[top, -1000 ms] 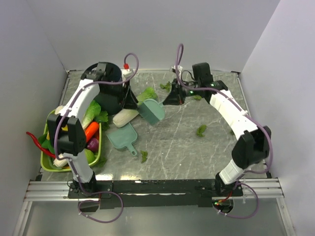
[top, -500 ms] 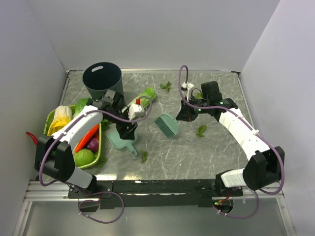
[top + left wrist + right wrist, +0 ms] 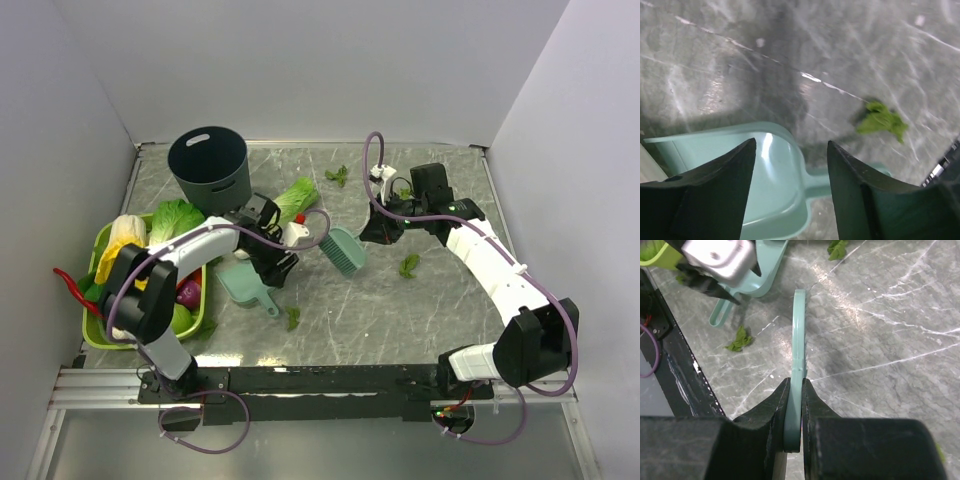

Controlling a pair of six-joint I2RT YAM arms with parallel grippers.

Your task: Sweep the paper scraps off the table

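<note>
The marble table (image 3: pixel 400 320) carries scattered paper scraps: one (image 3: pixel 293 318) by the front, one (image 3: pixel 409 266) to the right, one (image 3: pixel 338 176) at the back. My right gripper (image 3: pixel 375 228) is shut on the handle of the teal brush (image 3: pixel 345 250), which hangs just above the table; the right wrist view shows the handle (image 3: pixel 798 365) pinched between the jaws (image 3: pixel 796 382). Hovering over the teal dustpan (image 3: pixel 248 285) is my left gripper (image 3: pixel 272 262), open. In the left wrist view its fingertips (image 3: pixel 791 145) straddle the pan's neck (image 3: pixel 770 185) without touching, and a scrap (image 3: pixel 882 120) lies beyond.
A dark bin (image 3: pixel 210 165) stands at the back left. The lime-green tray (image 3: pixel 100 300) of vegetables sits at the left edge, and a pale cabbage (image 3: pixel 295 200) lies between bin and brush. In the right wrist view, the left gripper (image 3: pixel 720 260) is near the dustpan (image 3: pixel 760 270).
My left arm swung from the bin down to the dustpan and its jaws narrowed a little. The right arm carried the brush from the back toward the table's middle.
</note>
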